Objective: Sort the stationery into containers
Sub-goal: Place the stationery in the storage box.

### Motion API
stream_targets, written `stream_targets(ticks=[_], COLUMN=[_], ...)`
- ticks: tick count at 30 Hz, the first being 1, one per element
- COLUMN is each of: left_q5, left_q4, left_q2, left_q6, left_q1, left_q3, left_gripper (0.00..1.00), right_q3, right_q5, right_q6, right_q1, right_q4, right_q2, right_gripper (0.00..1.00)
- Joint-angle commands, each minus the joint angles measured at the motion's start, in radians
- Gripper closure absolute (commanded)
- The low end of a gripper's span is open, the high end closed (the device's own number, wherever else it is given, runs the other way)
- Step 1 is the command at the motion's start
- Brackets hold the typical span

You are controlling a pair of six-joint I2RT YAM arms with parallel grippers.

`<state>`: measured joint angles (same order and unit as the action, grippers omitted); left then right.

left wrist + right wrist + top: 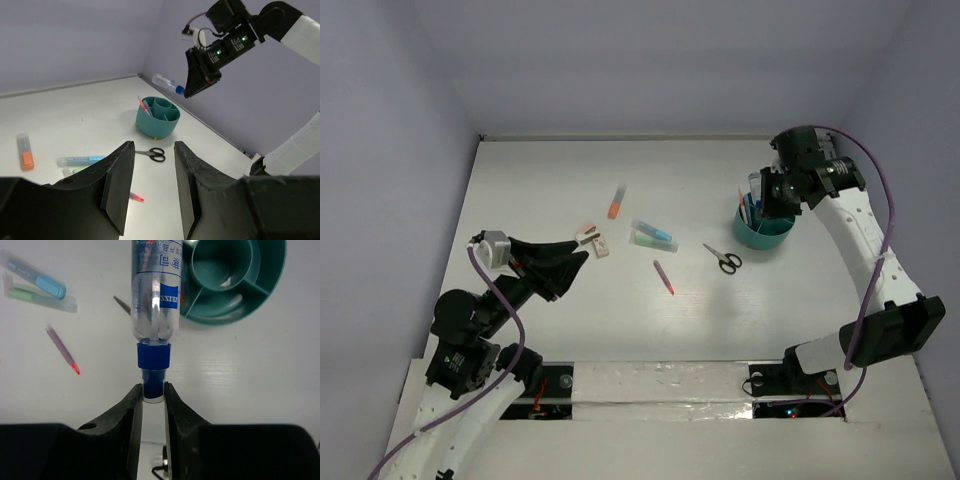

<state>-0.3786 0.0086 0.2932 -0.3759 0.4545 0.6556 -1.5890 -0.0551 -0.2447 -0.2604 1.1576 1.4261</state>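
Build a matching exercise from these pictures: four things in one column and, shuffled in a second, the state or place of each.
Column one
1. blue-capped clear bottle
2. black-handled scissors
3. orange marker
4. left gripper

Column two
a. open, holding nothing
b. lying loose, nearest the teal cup
c. clamped by the right gripper
d. loose item lying farthest back

Pairs: 1-c, 2-b, 3-d, 4-a

Overhead view; both wrist views share teal cup (152,127).

cup (766,236): pens (749,210) crowd left side | round compartment (227,267) free | scissors (723,258) just beside, left
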Motion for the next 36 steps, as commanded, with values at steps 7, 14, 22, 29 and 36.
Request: stream_targets(ticks=[7, 14, 22, 29, 36], left_q5=[0.046, 0.043, 0.026, 0.023, 0.021], left_q4=[0.005, 0.005, 0.007, 0.004, 0.007], left_q2=[-0.066, -0.071, -0.054, -0.051, -0.054], left_q6=[0.035, 0.035, 0.034, 0.035, 0.034], left_q1=[0.058, 0.058, 0.058, 0.058, 0.049], left_q3=[0.05, 0.05, 0.044, 0.045, 0.044], left_gripper=[0.65, 0.65, 0.65, 0.65, 0.65], right_q3=[-0.088, -0.034, -0.131, -0.138, -0.112], right_q5=[0.184, 0.162, 0.202, 0.204, 0.198], right_q6=[-0.054, -0.062, -0.077, -0.079, -0.079], right_q1=[0.073, 0.147, 0.188, 0.217, 0.227], right_q4=[0.209, 0.211, 0.234, 0.252, 0.254], right_q2=[-0.033, -0.003, 0.086, 0.123, 0.125], right_gripper=[0.88, 0.89, 0.89, 0.89, 0.89])
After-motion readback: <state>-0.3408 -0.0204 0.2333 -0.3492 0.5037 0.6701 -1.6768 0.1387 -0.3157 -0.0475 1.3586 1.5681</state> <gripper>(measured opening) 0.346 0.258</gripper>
